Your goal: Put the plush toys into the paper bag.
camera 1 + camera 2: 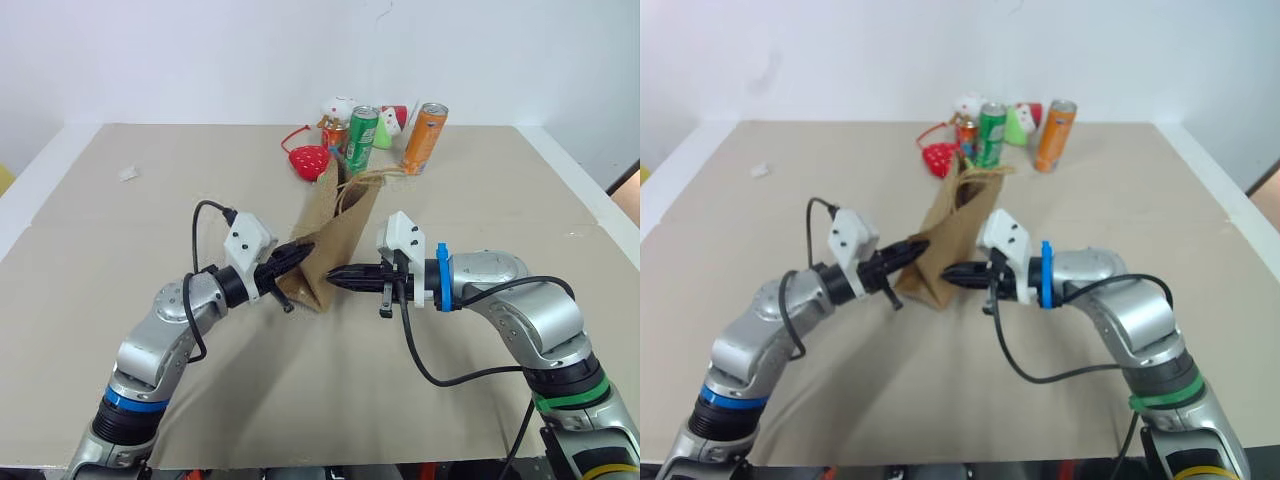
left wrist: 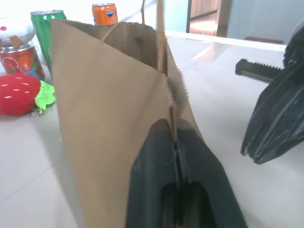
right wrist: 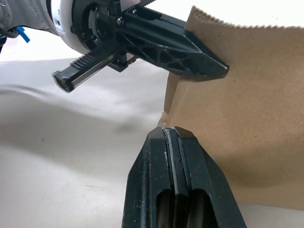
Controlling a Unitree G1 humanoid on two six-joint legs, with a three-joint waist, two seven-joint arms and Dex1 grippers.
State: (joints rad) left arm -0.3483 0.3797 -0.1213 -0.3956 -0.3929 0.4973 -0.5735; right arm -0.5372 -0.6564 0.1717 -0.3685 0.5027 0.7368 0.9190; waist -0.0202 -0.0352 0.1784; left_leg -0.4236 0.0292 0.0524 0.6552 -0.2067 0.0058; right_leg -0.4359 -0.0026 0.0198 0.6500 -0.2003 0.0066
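The brown paper bag (image 1: 337, 222) stands upright at the middle of the table, its cord handles (image 1: 372, 178) at the top. My left gripper (image 1: 303, 251) is shut on the bag's left side edge; the left wrist view has the paper pinched between its fingers (image 2: 156, 156). My right gripper (image 1: 336, 275) is shut on the bag's near right edge, and the paper runs into its closed tips (image 3: 166, 130). The left gripper (image 3: 190, 61) also appears in the right wrist view, clamped on the paper. The plush toys are behind the bag.
Behind the bag stand a red strawberry plush (image 1: 308, 160), a green can (image 1: 361, 126), an orange can (image 1: 425, 138) and small white-and-red figures (image 1: 338, 108). A white scrap (image 1: 128, 173) lies far left. Bare beige tabletop (image 1: 120, 260) surrounds the bag.
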